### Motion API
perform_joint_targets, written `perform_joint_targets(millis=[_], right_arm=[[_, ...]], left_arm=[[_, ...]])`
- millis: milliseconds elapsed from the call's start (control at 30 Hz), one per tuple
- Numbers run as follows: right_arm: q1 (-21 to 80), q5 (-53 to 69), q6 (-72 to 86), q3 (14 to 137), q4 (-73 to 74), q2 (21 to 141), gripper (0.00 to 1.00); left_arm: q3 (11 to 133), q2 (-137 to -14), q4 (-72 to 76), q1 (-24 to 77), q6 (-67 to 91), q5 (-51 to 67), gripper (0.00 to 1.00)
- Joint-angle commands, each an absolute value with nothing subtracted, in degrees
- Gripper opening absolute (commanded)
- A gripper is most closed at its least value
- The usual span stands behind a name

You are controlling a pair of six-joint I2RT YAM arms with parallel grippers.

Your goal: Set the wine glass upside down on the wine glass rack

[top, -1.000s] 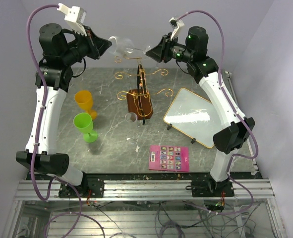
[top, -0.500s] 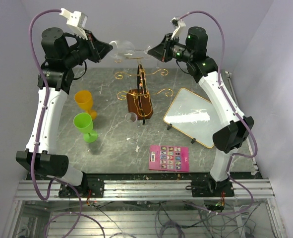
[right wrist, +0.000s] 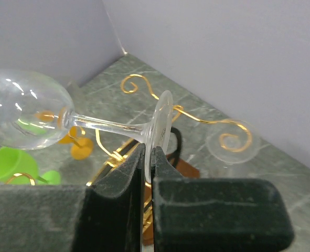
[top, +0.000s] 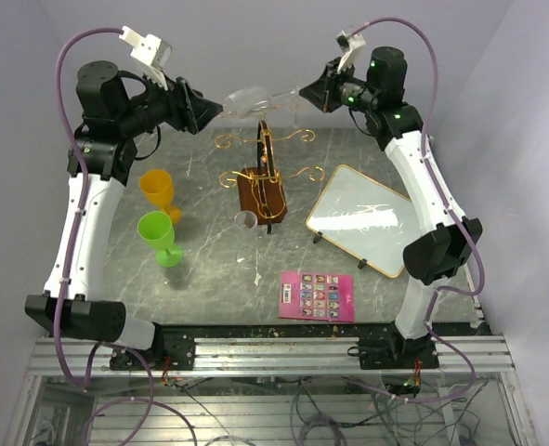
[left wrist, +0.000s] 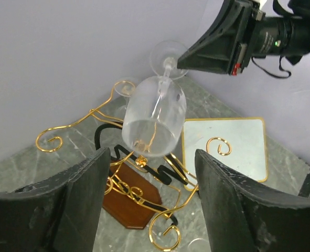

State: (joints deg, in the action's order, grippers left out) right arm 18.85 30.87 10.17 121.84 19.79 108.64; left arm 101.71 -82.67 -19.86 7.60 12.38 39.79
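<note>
Right jaws are clamped on the foot of the wine glass (right wrist: 105,126), pinching the thin disc by its two faces at the rim, which my right wrist view shows edge-on. Left jaws stand wide apart, one pad on either side of the bowl and short of it. I see no contact in the left wrist view, so I judge that the glass hangs from the right side alone.

The glass is up in the air at the far side of the tabletop (top: 209,269), over the wine glass rack (top: 263,181) and apart from its gold wires. Its long axis lies roughly level and runs across the rig, with the foot toward my right arm and the open mouth of the bowl toward my left. So the stem points from one pair of jaws to the other, and the rack's scrolled arms sit below that line.

That is the relation I have to work with. The glass lies sideways, not mouth down, and the rack is underneath rather than ahead. I reckon the right wrist must turn until the foot is uppermost and the bowl hangs, then come down so the stem enters between two wires. With only the rim of the foot held, I expect the bowl's weight to lever against the grip, so I would turn slowly.
</note>
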Motion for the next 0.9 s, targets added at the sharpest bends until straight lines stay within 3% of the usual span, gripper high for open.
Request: perform_joint_targets(millis=[0, 167, 600, 867], right_arm=[[16.3, 35.0, 2.7, 124.2, 19.1, 105.1, 0.0], [15.8, 39.3, -4.2, 125.4, 22.2, 104.3, 0.0], [15.8, 52.0, -28.4, 132.2, 39.3, 101.5, 0.0], [17.1, 63.7, -47.4, 132.1, 54.6, 99.4, 0.0]], left_arm=[[103.1, -79.2, -26.1, 7.7, 0.8, 39.3, 0.78], [106.6, -78.6, -32.5, 7.7, -7.2, 37.7, 0.84], [112.5, -81.3, -38.9, 8.3, -12.9, 44.7, 0.82], [116.7, -85.4, -48.0, 17.6, -24.4, 44.9, 0.8]])
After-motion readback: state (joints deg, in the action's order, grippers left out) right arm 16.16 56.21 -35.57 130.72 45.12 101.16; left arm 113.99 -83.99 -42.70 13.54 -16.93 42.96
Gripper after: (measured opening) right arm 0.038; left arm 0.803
